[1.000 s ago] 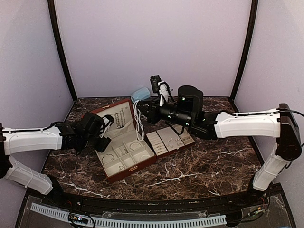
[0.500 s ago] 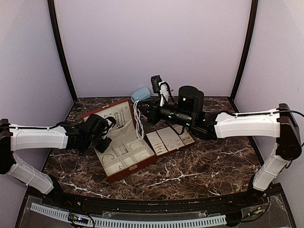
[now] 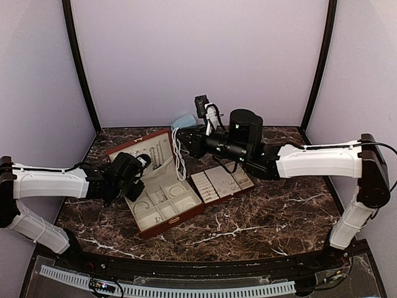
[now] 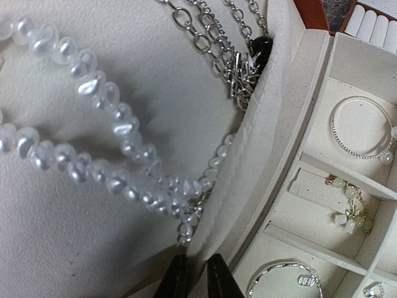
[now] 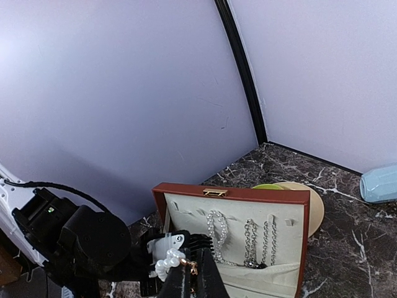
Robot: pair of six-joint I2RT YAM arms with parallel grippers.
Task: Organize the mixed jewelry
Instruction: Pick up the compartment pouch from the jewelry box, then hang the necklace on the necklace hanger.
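Observation:
The reddish-brown case (image 3: 141,231) stands open, its cream lid (image 3: 151,151) tilted back. My right gripper (image 3: 188,144) (image 5: 191,276) is shut on the clasp end of a pearl strand (image 3: 179,158) (image 5: 164,257), which hangs in front of the lid. My left gripper (image 3: 141,166) (image 4: 197,279) is low at the lid, its jaws pinched on the cream pocket edge (image 4: 248,161). Another pearl strand (image 4: 93,93) and silver chains (image 4: 217,43) hang in the lid. Bangles (image 4: 360,130) lie in the base compartments.
A removed ring tray (image 3: 221,183) sits to the right of the case. A pale blue rounded object (image 3: 182,121) (image 5: 379,183) and tan and green discs (image 5: 313,205) lie behind the lid. Purple walls close in the marble table (image 3: 260,223).
The left gripper's jaws have closed from wide to nearly together at the lid pocket, the arm easing in slightly. The right gripper has shifted a little left and up with the strand.

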